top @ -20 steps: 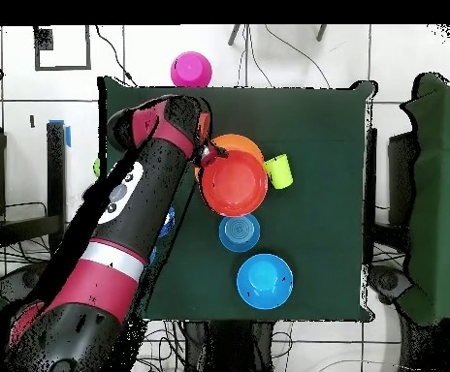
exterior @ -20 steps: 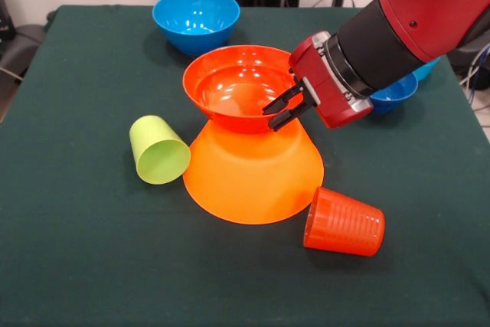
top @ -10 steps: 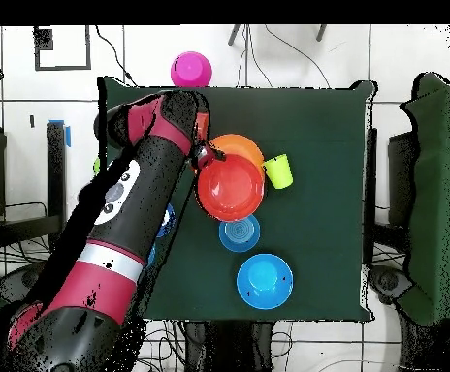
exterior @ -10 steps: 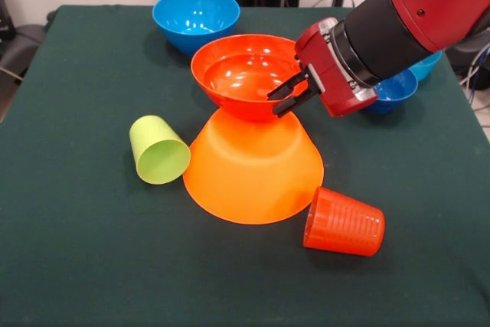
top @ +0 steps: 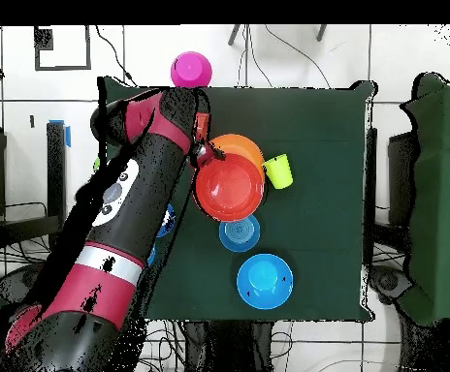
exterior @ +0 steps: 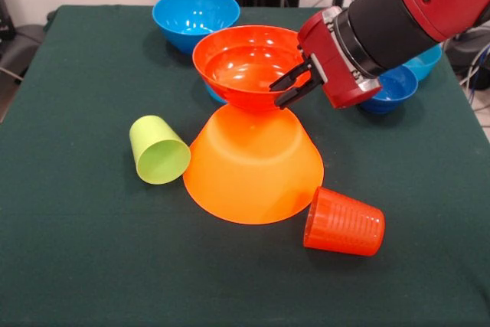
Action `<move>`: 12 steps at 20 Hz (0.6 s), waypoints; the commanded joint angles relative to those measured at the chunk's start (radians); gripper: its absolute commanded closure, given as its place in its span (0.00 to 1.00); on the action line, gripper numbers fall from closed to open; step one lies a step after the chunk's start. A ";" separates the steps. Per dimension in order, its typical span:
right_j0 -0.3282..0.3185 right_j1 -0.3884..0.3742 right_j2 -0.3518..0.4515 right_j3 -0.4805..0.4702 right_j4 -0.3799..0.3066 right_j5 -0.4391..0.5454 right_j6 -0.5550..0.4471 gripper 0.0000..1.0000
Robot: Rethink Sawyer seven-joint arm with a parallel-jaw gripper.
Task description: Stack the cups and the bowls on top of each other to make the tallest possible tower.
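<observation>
A medium red-orange bowl (exterior: 243, 63) stands upright just over the flat top of the large light-orange bowl (exterior: 253, 165), which lies upside down mid-table. My gripper (exterior: 276, 94) is shut on the red-orange bowl's right rim, one finger inside and one outside. I cannot tell whether the two bowls touch. From overhead, the red-orange bowl (top: 231, 186) covers most of the light-orange bowl (top: 241, 144), with the gripper (top: 206, 155) at its left rim. The lime-green cup (exterior: 158, 151) lies on its side to the left. The ribbed orange cup (exterior: 344, 222) lies on its side at the front right.
A medium blue bowl (exterior: 195, 14) stands at the back. Small blue bowls (exterior: 394, 87) sit at the right, partly behind the arm. Another small blue bowl (top: 240, 232) lies beside the stack. A pink bowl (top: 191, 70) stands upside down off the table's edge.
The gripper has lifted the red-orange bowl a little and carried it slightly back and right, over the inverted light-orange bowl. The cups and other bowls have not moved.
</observation>
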 commanded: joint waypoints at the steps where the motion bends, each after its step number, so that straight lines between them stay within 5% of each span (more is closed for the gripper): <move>1: -0.031 0.002 0.104 -0.035 0.010 0.037 0.044 1.00; 12: -0.058 0.009 0.113 -0.062 0.005 0.024 0.018 1.00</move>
